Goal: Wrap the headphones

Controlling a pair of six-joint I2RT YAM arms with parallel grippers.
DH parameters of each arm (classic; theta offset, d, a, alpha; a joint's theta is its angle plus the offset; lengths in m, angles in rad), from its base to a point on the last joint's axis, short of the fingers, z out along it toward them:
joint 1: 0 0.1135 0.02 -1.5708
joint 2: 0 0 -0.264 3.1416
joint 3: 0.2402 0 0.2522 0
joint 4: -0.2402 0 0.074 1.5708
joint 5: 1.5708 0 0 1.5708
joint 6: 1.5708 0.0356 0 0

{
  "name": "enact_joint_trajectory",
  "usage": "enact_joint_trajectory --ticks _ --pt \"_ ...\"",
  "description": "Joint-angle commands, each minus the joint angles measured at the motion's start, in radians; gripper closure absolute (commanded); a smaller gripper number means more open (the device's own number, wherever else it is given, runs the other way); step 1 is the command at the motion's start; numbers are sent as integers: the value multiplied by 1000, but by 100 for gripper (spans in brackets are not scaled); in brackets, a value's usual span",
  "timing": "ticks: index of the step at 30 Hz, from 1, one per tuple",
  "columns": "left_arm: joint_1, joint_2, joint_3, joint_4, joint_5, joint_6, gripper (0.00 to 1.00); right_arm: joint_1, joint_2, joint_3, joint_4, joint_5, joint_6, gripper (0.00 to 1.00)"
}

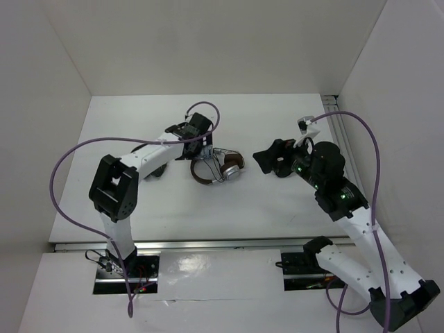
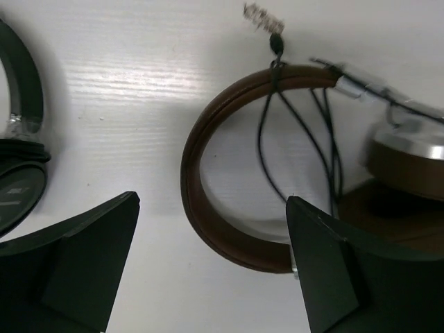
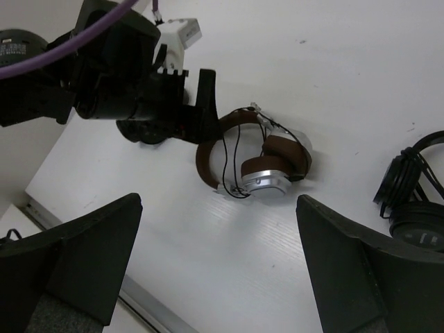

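white walls box in a pale surface (image 1: 229, 215). the left claw (image 2: 211, 201), fingers apart, hangs low over the brown band of the headphones (image 1: 222, 168), which lie near the middle of the surface. the right claw (image 3: 218, 201), also spread wide, holds nothing. black headphones (image 3: 413, 208) lie near it. a thin black cable (image 2: 263, 146) loops across the band.

Arms — white links (image 1: 149, 154), black joints (image 1: 114, 187); purple cables (image 1: 59, 173); green lights (image 1: 300, 168) on right arm (image 1: 364, 232) — black pincer fingers (image 2: 76, 270).

Overhead view and both wrist views share the headphones (image 1: 231, 167).
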Motion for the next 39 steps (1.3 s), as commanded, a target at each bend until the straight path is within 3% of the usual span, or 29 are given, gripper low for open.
enact_joint_trajectory --ticks 1,8,15,20,21,28,32,39 --pt "-17 -71 114 -102 -29 -36 0 25 -19 98 -82 16 8 0" --pt "-47 -128 152 -219 -58 -63 0 25 -37 145 -156 25 8 0" --pt "-181 -347 140 -294 -158 -63 0 25 -59 238 -254 25 8 0" --pt "-267 -649 28 -326 -158 -63 0 25 -79 378 -409 64 -1 0" --pt "-294 -783 -45 -326 -147 -63 0 25 -79 435 -473 64 -1 0" --pt "-313 -1319 -283 -431 -192 -128 0 -13 -168 542 -676 -16 -23 0" --pt "-313 -1505 -341 -440 -152 -137 0 -39 -249 566 -774 79 -34 0" --pt "-313 -1620 -388 -460 -117 -157 0 -39 -337 501 -860 192 -34 0"
